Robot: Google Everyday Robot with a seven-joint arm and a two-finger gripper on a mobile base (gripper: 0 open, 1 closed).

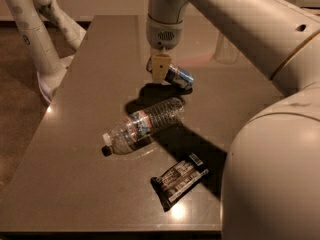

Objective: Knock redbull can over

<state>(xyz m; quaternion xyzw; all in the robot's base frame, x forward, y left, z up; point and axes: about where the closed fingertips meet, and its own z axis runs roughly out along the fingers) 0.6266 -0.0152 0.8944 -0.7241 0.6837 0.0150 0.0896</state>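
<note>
Blue and silver, the redbull can [179, 77] is tipped far over near the middle of the grey-brown table [75, 134], its long axis running almost level from left to right, with the right end slightly nearer. Its left end meets the gripper [159, 68], which hangs straight down from the white arm [240, 19] just left of the can; the gripper stands well open and is still opening, but it cannot be told whether the can rests on the table or is just above its dark shadow. Just nearer lies a clear plastic water bottle [144, 125] on its side, cap pointing near-left, base towards the can. Nearer still, a dark snack bar wrapper [180, 181] lies flat. A clear glass tumbler [225, 48] stands far right, well apart from the can.
</note>
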